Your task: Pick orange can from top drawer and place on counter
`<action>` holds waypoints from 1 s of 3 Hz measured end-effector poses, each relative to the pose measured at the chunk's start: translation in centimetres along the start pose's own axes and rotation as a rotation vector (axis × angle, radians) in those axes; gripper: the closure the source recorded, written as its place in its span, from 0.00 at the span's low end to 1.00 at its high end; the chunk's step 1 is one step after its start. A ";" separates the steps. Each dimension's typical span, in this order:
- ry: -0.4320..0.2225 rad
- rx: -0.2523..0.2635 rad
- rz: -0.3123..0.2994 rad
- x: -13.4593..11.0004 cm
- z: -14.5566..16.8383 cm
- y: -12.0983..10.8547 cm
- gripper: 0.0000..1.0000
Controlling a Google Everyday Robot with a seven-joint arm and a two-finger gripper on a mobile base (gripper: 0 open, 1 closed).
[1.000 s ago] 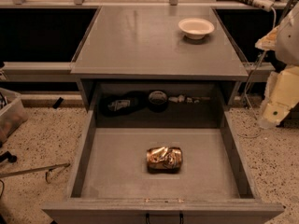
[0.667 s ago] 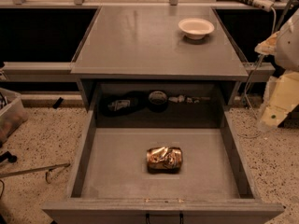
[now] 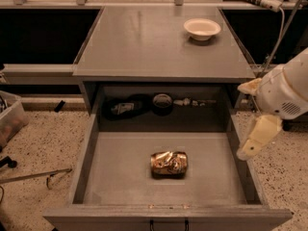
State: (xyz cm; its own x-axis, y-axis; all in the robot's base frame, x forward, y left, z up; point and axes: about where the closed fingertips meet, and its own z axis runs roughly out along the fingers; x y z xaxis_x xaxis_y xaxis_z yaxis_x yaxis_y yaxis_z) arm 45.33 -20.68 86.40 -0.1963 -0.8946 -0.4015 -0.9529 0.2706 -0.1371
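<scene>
The orange can (image 3: 169,164) is crushed and lies on its side near the middle of the top drawer (image 3: 115,177), which is pulled fully open below the counter (image 3: 144,42). My gripper (image 3: 257,137) hangs from the white arm at the right. It is just outside and above the drawer's right wall, well to the right of the can and apart from it. It holds nothing that I can see.
A white bowl (image 3: 202,29) stands at the back right of the counter. Dark items (image 3: 162,102) lie in the recess behind the drawer. A cable (image 3: 281,37) runs down at the right. A bin (image 3: 9,119) and a rod (image 3: 33,176) are on the speckled floor at the left.
The arm and gripper have moved left and down, closer to the drawer's right wall. The can and bowl have not moved.
</scene>
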 end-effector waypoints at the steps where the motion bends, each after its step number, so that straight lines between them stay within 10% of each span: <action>1: -0.123 -0.064 0.009 0.4 6.4 1.0 0.00; 3: -0.215 -0.113 0.000 0.0 11.3 1.9 0.00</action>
State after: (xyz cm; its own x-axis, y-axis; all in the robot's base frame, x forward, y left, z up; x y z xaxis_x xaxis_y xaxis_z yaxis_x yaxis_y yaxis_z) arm 46.13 -16.11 75.88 -0.1536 -0.7950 -0.5869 -0.9751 0.2180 -0.0400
